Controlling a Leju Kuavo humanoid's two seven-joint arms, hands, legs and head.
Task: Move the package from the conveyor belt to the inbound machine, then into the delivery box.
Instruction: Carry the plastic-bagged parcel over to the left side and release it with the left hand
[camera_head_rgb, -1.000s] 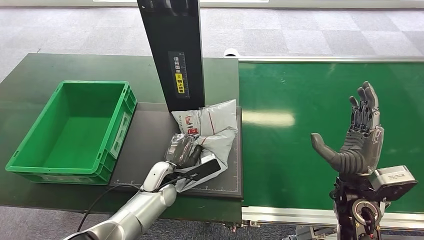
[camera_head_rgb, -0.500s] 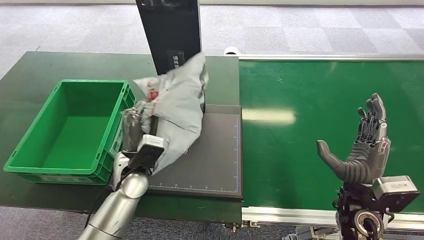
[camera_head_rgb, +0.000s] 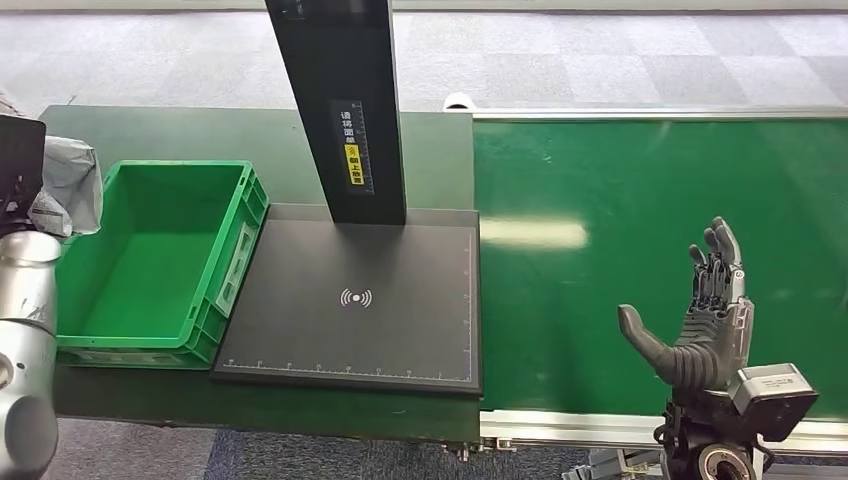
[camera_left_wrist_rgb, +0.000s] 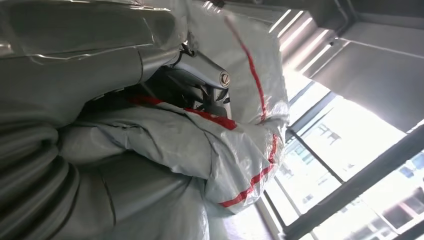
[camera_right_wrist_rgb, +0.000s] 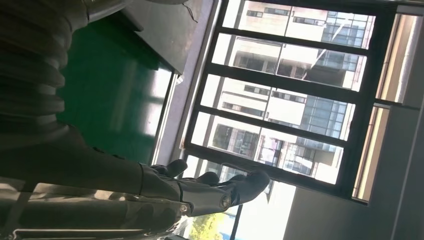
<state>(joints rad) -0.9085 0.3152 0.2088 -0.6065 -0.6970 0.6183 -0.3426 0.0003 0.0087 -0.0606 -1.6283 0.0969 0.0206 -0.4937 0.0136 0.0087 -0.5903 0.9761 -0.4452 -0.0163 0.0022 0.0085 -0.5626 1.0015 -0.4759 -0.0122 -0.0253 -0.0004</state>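
The grey package (camera_left_wrist_rgb: 220, 150), a crumpled plastic mailer with red stripes, is being held in the left hand (camera_left_wrist_rgb: 197, 92), whose dark fingers are being wrapped by the folds of the bag in the left wrist view. In the head view the package (camera_head_rgb: 68, 185) is being carried at the far left edge, raised beside the outer wall of the green delivery box (camera_head_rgb: 160, 345) and apart from its floor; the silver left arm (camera_head_rgb: 25, 340) is rising below it. The delivery box is sitting on the dark green bench (camera_head_rgb: 180, 135), just beside the black scanning pad of the inbound machine (camera_head_rgb: 350, 300), whose black post (camera_head_rgb: 340, 100) is standing upright at the pad's far edge. The right hand (camera_head_rgb: 700, 320) is being held upright over the near part of the green conveyor belt (camera_head_rgb: 620, 180), with its fingers close together, the thumb stretched out sideways and nothing being held in it.
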